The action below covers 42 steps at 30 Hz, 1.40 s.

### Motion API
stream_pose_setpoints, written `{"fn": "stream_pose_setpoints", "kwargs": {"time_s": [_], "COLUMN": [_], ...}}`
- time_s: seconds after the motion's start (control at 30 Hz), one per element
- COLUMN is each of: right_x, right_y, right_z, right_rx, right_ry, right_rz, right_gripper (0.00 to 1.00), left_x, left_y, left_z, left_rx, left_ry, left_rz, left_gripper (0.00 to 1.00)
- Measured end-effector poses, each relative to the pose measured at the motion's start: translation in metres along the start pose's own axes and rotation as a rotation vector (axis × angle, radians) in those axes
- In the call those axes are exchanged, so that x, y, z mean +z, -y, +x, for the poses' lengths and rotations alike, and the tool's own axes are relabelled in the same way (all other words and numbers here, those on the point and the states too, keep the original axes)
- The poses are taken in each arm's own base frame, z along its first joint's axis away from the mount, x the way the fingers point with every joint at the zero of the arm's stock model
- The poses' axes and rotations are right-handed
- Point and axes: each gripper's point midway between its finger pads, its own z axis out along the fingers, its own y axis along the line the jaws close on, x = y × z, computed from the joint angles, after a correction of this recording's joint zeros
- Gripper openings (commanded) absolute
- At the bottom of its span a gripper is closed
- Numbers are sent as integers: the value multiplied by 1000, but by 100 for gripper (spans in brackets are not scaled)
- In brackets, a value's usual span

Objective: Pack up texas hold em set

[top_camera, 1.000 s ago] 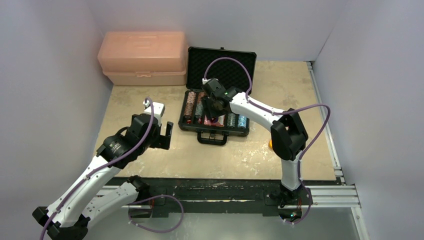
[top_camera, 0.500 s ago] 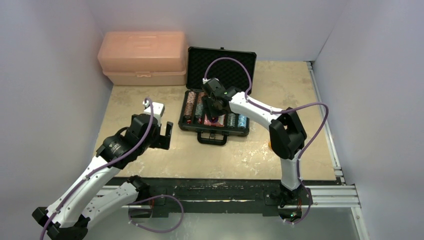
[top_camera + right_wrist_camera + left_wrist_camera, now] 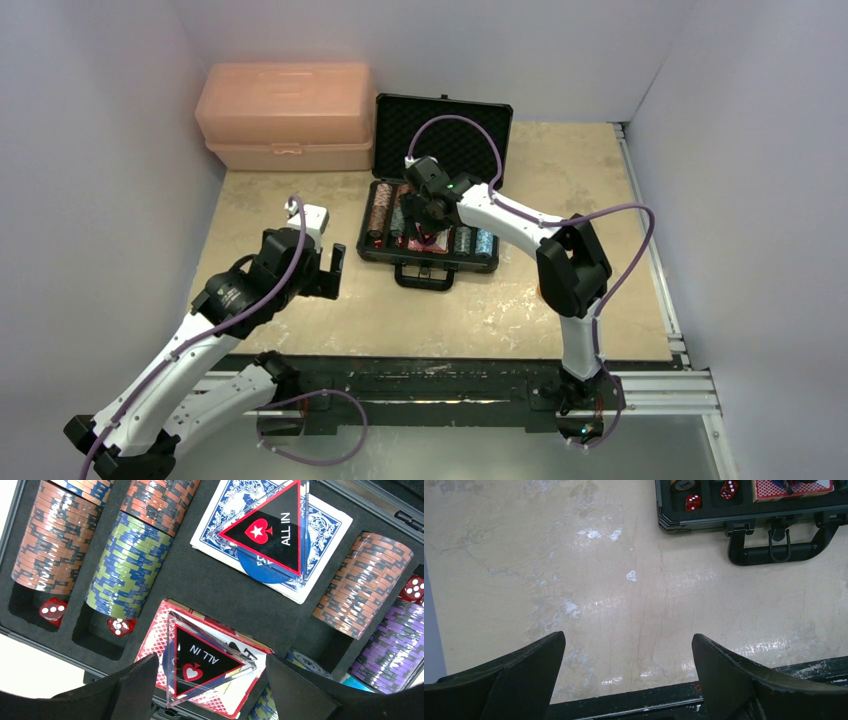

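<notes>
Button [image 3: 205, 662] down, case [image 3: 470, 264] full.
My right gripper [image 3: 215, 685], wide open and empty, has barely shifted over the red deck [image 3: 154, 641]; lid [image 3: 443, 126] likely next.

Lying open at the far middle of the table [image 3: 600, 180]: black hard case [image 3: 440, 262], foam-lined lid [image 3: 460, 135] upright behind, handle [image 3: 424, 278] toward the near edge. Packed on edge in foam slots: brown chip stacks [image 3: 50, 540], green-and-blue chip stack [image 3: 130, 565], purple chip stack [image 3: 395, 645]. In the centre, blue card deck [image 3: 220, 517] topped by spade "ALL IN" triangle [image 3: 272, 530]; just beside it, red card deck [image 3: 150, 645] topped by heart "ALL IN" triangle [image 3: 202, 662]. Red dice [image 3: 52, 611] tucked at slot ends.
</notes>
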Motion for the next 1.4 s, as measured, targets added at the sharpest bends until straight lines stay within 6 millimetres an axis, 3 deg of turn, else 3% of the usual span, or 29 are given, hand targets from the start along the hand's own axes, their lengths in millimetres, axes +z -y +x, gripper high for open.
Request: {"fn": "stream_pose_setpoints", "kwargs": {"time_s": [0.23, 0.57, 0.67, 0.87, 1.13, 1.4], "right_x": [2, -3, -13, -51, -98, -148], "right_y": [3, 7, 8, 21, 72, 150], "right_z": [-2, -10, -20, -54, -101, -144], "right_rx": [-4, -10, -6, 18, 133, 313], "right_ry": [4, 30, 62, 190, 357, 545], "right_rz": [20, 42, 42, 60, 92, 113], "right_gripper": [99, 99, 99, 99, 99, 99], "left_x": [0, 0, 0, 1, 7, 7], "left_y": [0, -2, -3, -3, -2, 4], "left_z": [0, -1, -1, -1, 2, 2], "left_rx": [0, 0, 0, 2, 14, 22], "left_ry": [0, 4, 5, 0, -25, -29], "left_rz": [0, -13, -17, -21, -30, 5], "left_gripper": [99, 99, 99, 99, 99, 98]}}
